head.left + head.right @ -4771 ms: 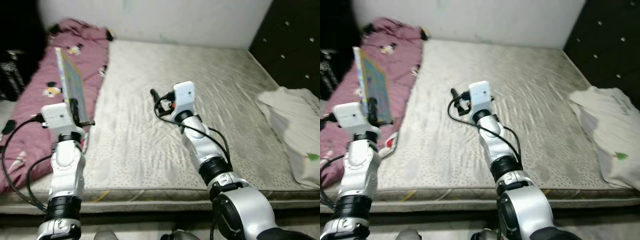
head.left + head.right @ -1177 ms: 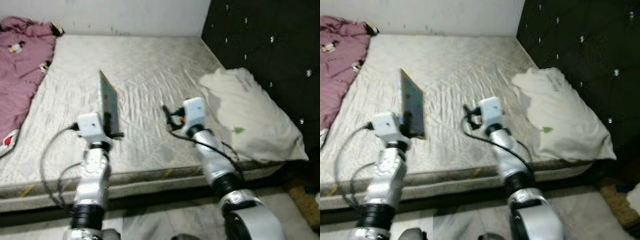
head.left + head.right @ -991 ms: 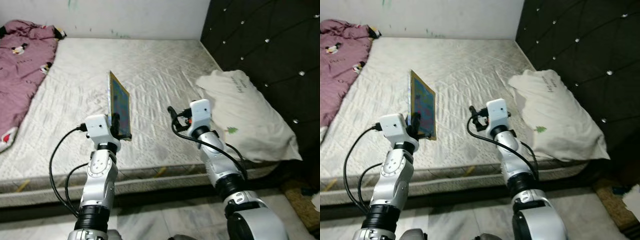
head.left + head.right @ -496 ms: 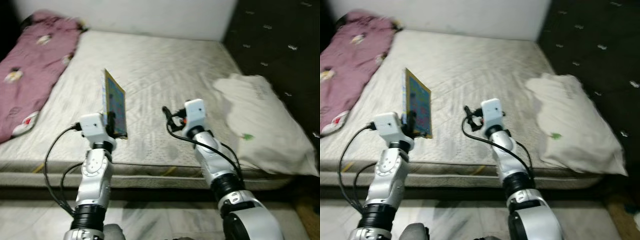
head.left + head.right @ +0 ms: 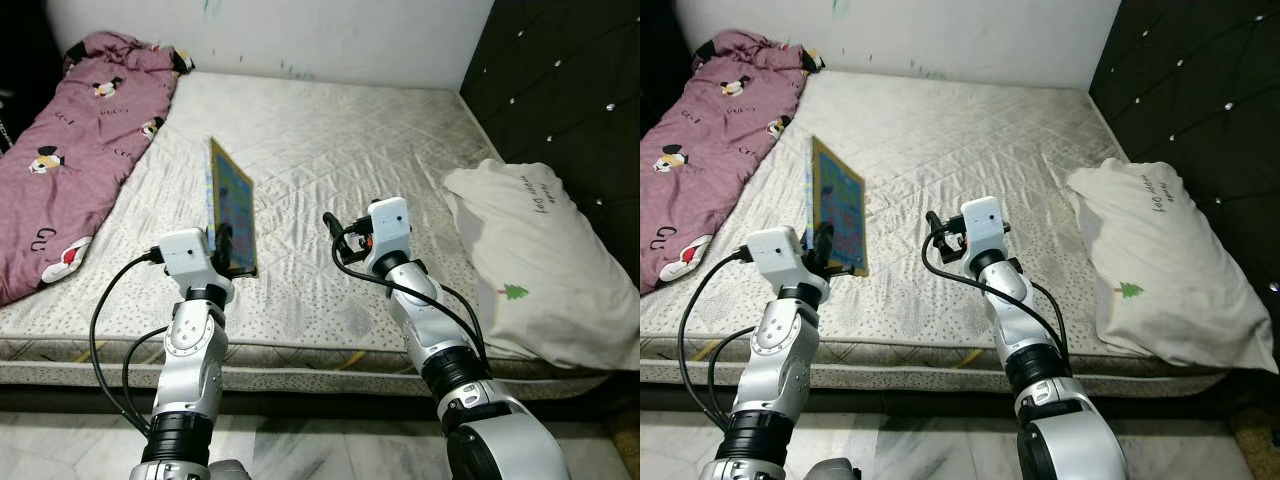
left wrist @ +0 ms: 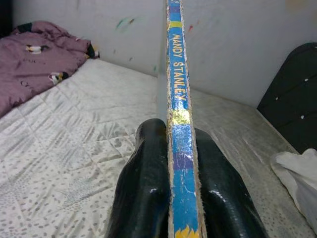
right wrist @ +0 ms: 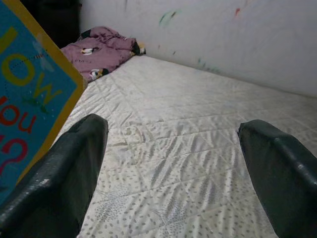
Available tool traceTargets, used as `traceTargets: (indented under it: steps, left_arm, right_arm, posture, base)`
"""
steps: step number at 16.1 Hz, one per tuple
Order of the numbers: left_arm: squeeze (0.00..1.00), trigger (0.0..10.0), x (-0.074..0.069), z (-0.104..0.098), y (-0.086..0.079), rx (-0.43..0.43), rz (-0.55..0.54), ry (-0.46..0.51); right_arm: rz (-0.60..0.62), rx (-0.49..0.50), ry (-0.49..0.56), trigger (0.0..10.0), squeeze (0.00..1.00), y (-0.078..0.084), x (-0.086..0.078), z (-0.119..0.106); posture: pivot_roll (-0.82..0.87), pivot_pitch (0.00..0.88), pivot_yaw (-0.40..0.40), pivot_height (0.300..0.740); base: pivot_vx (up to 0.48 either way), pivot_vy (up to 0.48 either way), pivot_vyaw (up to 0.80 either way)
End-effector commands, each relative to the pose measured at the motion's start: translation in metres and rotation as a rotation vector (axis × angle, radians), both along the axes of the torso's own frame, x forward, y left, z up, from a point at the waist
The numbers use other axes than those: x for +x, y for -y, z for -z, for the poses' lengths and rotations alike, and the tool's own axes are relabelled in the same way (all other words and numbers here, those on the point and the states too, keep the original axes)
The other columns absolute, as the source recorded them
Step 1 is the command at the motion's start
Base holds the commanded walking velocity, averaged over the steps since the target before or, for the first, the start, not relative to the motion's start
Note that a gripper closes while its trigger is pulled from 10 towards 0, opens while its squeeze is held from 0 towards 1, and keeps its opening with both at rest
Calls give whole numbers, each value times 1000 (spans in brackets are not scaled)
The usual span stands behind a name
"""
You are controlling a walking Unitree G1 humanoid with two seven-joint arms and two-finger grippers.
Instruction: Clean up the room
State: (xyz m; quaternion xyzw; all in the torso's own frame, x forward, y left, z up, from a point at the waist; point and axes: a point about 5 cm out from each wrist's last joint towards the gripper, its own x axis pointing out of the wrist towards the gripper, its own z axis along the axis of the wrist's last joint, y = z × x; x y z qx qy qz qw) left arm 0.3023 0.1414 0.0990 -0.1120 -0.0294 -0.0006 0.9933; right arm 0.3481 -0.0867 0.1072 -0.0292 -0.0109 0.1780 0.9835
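Head and wrist views of a bedside tidy-up, read from left to right. At 9 o'clock in the head views a purple blanket printed with cartoon figures lies rumpled along the left edge of the bare quilted mattress. Next, the left gripper holds a thin children's book upright and edge-on above the near part of the mattress; in the left wrist view its two black fingers are pressed against the two covers, with the worn blue spine running straight up between them toward 12 o'clock. The book appears light, flat and stiff, like a board book, with frayed edges; a pinch low on one edge, as here, probably suffices, though the tall free portion could lever and swing, so a hold nearer mid-height would likely be steadier. Further right, the right gripper hovers over the mattress with its jaws spread wide and nothing between them, and the book's cover stands off at its 9 o'clock. At 3 o'clock a white pillow lies against the dark tufted headboard.
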Motion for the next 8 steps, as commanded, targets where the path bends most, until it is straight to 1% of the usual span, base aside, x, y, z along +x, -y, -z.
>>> traceTargets:
  steps: [1, 3, 5, 6, 8]
  left_arm:
    - [0, 10000, 3, -14, 2, 3, 8, 66]
    - [0, 10000, 3, -14, 2, 3, 8, 64]
    - [0, 10000, 4, -12, 1, 13, 1, 45]
    - [0, 10000, 5, -10, 1, 21, -10, 27]
    - [0, 10000, 5, -9, -2, 9, -25, 21]
  right_arm:
    - [1, -3, -3, 10000, 0, 2, 2, -1]
    - [1, -3, -4, 10000, 0, 2, 2, -1]
    - [1, -2, -4, 10000, 0, 2, 2, -1]
    - [1, -2, -4, 10000, 0, 2, 2, -1]
    - [1, -2, -6, 10000, 0, 2, 2, -1]
  posture:
    - [63, 0, -81, 740]
    - [63, 0, -81, 740]
    - [63, 0, -81, 740]
    - [63, 0, -81, 740]
    - [63, 0, -81, 740]
  base:
    - [405, 0, 0]
    - [405, 0, 0]
    - [277, 0, 0]
    - [0, 0, 0]
    - [0, 0, 0]
